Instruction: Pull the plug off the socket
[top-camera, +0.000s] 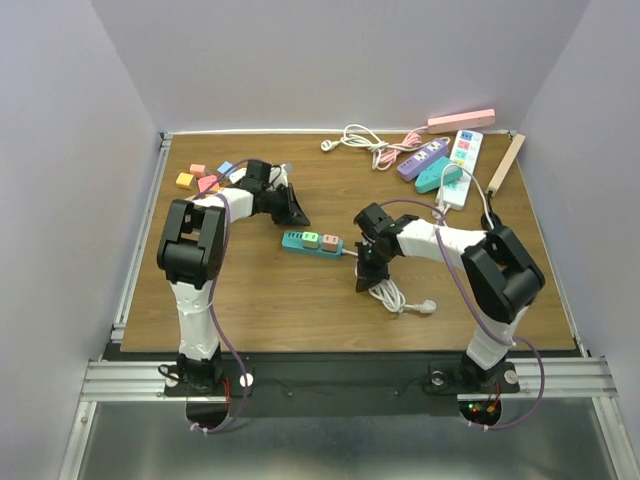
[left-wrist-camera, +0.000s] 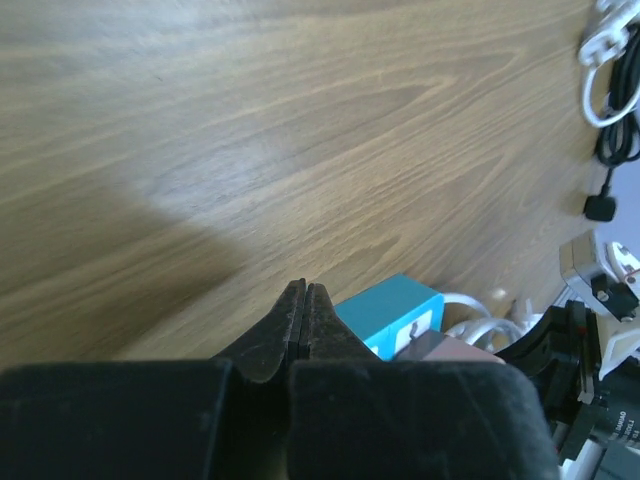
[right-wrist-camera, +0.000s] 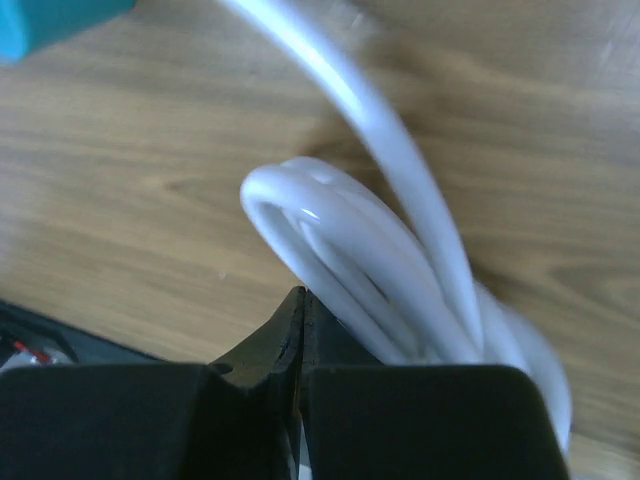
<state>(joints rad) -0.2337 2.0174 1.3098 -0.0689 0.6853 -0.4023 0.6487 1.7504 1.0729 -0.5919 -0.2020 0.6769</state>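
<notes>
Top external view: teal socket strip (top-camera: 312, 241) lies mid-worktop, its white cable (top-camera: 392, 296) coiled just to the right; the plug (top-camera: 349, 252) lies loose at the coil's far end. Left arm (top-camera: 232, 203) sits beside the strip as if to brace it, right arm (top-camera: 430, 238) over the coil for the pull; both jaws clenched on nothing. Wooden worktop (top-camera: 250, 290), pale lilac walls (top-camera: 300, 60) enclosing

Top view high from behind, wrist views near table (top-camera: 250, 290), sharing teal strip (top-camera: 295, 240)
</notes>
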